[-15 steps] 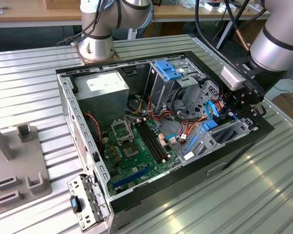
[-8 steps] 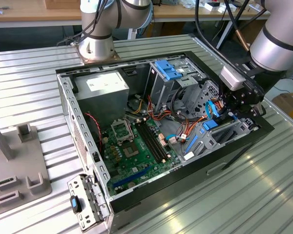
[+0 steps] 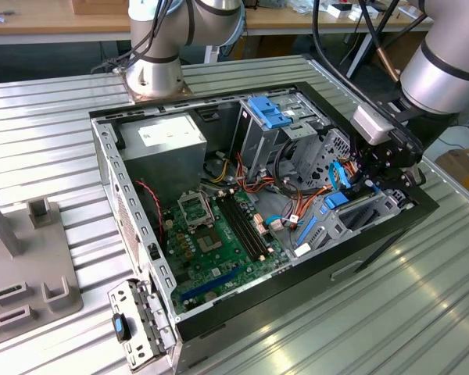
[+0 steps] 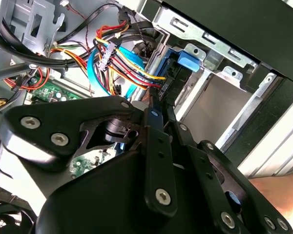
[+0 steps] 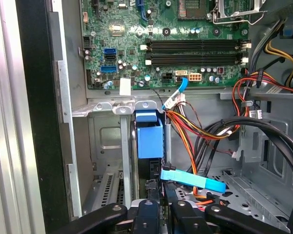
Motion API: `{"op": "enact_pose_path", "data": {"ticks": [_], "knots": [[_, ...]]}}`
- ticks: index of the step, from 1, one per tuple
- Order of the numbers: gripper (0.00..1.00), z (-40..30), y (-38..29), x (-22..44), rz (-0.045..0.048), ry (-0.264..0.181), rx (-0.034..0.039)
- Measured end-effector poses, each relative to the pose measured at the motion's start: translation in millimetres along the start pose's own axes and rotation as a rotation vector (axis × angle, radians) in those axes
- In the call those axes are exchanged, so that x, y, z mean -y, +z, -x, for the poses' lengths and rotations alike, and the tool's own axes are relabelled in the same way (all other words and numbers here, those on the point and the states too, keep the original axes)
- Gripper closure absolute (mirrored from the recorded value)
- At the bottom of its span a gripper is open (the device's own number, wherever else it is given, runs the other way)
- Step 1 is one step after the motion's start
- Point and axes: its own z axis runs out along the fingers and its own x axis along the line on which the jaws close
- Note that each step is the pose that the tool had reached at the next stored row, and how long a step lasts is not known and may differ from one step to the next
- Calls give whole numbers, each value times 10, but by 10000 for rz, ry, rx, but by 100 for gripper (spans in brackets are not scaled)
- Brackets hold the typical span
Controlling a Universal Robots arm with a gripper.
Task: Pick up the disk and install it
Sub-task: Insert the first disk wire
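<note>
— Starting from the exterior view's left, what sits farthest from the pincer?

— A grey fixture (image 3: 19, 258) on the ribbed table (image 3: 55, 117), well apart from it. Next is the open computer case (image 3: 109, 168). Its green motherboard (image 3: 219, 226) lies flat inside, nearer to the pincer but not touching it.

— And the pincer itself?

— The pincer (image 3: 361, 183) is down inside the case at the far right. In the first wrist view, the pincer (image 5: 161, 202) has the disk (image 5: 150, 139) directly ahead of its tip. The disk stands on edge in its bay, showing the blue carrier end.

— Is it clamped or loose?

— I cannot tell. The tip reaches the disk's near end, but the grip itself is hidden.

— Anything beside it?

— A flat blue cable (image 5: 193, 180) crosses just beside the tip, with a bundle of coloured wires (image 5: 205, 134) past it.
</note>
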Motion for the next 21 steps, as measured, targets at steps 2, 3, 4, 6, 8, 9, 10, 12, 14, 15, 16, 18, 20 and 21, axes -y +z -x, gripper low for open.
{"op": "enact_pose_path", "data": {"ticks": [2,3,4,6,8,9,10,12,14,15,16,18,20,21], "knots": [[83,0,0,0,6,0,0],[83,0,-1,0,7,0,-1],[83,-1,-6,1,7,0,1],[83,2,-57,6,7,0,3],[83,3,-60,7,7,0,0],[83,3,-60,7,7,0,0],[83,3,-60,7,7,0,1],[83,4,-60,17,147,3,-28],[83,4,-58,30,353,6,-105],[83,4,-57,31,355,7,-104],[83,8,-55,50,380,9,-105],[83,10,-53,68,430,19,-107],[83,16,-51,82,521,65,-126],[83,21,-50,88,529,65,-127]]}}
